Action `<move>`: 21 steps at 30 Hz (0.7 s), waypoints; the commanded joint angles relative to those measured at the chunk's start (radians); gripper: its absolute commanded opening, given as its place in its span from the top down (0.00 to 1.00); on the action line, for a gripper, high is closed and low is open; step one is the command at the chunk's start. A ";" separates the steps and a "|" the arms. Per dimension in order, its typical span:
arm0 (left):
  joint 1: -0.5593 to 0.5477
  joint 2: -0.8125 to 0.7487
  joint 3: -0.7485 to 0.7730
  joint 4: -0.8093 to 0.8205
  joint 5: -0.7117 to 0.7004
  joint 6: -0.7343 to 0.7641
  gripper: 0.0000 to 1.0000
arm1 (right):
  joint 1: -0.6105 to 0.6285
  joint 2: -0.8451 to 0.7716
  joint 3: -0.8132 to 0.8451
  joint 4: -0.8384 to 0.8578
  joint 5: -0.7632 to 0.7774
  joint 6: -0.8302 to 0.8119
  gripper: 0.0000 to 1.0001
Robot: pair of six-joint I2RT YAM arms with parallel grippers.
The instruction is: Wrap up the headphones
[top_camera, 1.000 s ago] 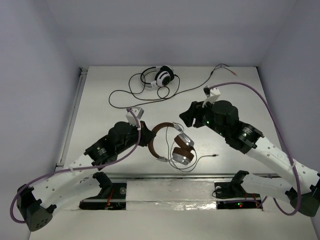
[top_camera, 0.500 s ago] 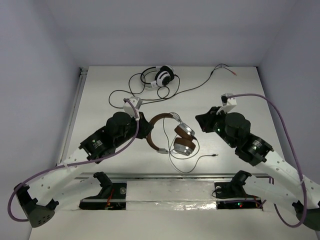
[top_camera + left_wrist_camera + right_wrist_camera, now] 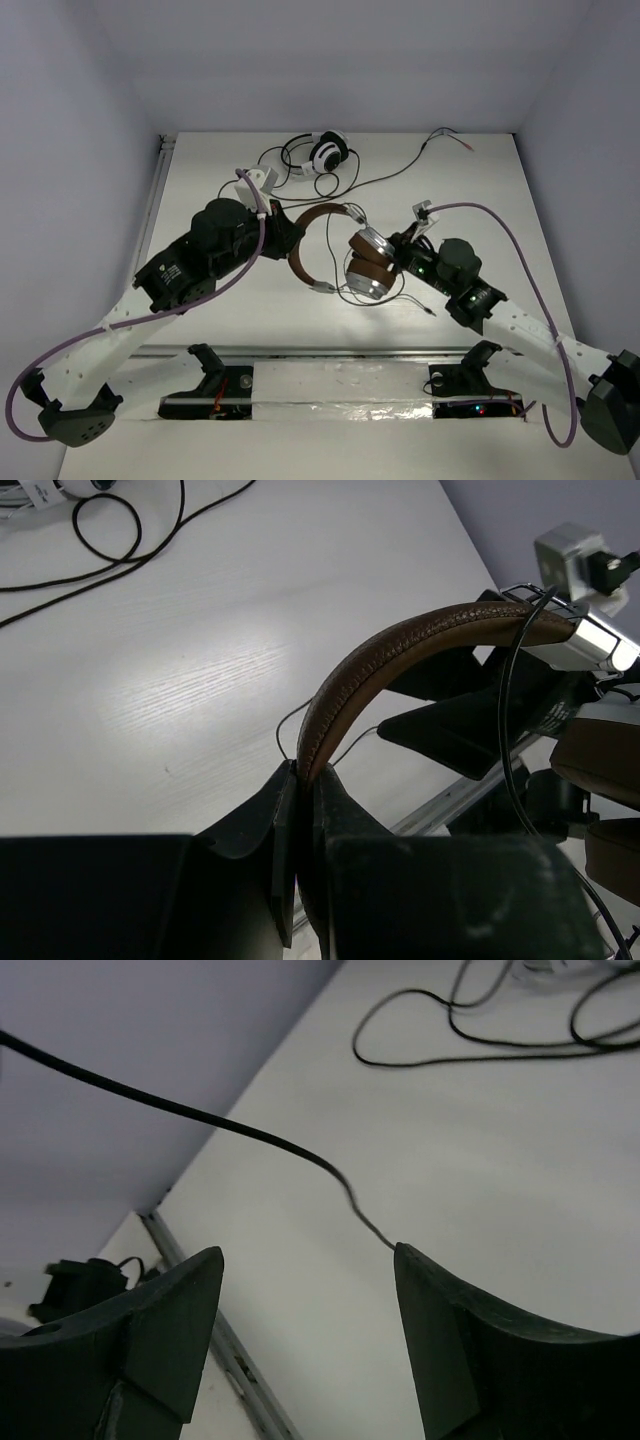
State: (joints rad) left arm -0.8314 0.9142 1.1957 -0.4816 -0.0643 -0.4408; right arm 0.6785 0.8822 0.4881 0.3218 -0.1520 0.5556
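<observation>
- Overhead, the left gripper (image 3: 283, 240) sits left of centre on the white table (image 3: 480, 190), clamped tight on the brown leather headband of the headphones (image 3: 322, 214). Its wrist view shows both fingers (image 3: 250, 825) pinching the middle of the band.
- At the far side, a white-and-black headset (image 3: 325, 152) lies flat, with its long black lead (image 3: 240, 190) looping over the tabletop.
- Mid-table, between the two arms, the headphones arch from the left gripper over to their brown and silver earcups (image 3: 366, 266). It is unclear whether the cups rest on the surface.
- Just right of the earcups, the right gripper (image 3: 398, 256) points toward them with its jaws wide apart, gripping nothing. In its wrist view a thin black cable (image 3: 250, 1136) crosses the gap and ends at the tip of one finger (image 3: 440, 1320).
</observation>
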 commanded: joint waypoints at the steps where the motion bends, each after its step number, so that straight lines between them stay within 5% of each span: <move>1: 0.003 0.011 0.047 0.011 0.034 -0.004 1.00 | -0.004 0.026 -0.032 0.271 -0.150 0.001 0.25; 11: 0.003 0.051 0.151 -0.038 0.011 0.008 1.00 | -0.004 0.286 -0.052 0.448 -0.023 0.082 0.24; 21: 0.003 0.115 0.238 -0.022 -0.006 0.025 1.00 | -0.004 0.556 -0.132 0.726 -0.096 0.229 0.28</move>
State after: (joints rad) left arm -0.8295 1.0168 1.3598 -0.5743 -0.0608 -0.4107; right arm 0.6754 1.3754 0.3813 0.8539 -0.2184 0.7136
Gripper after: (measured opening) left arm 0.036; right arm 0.725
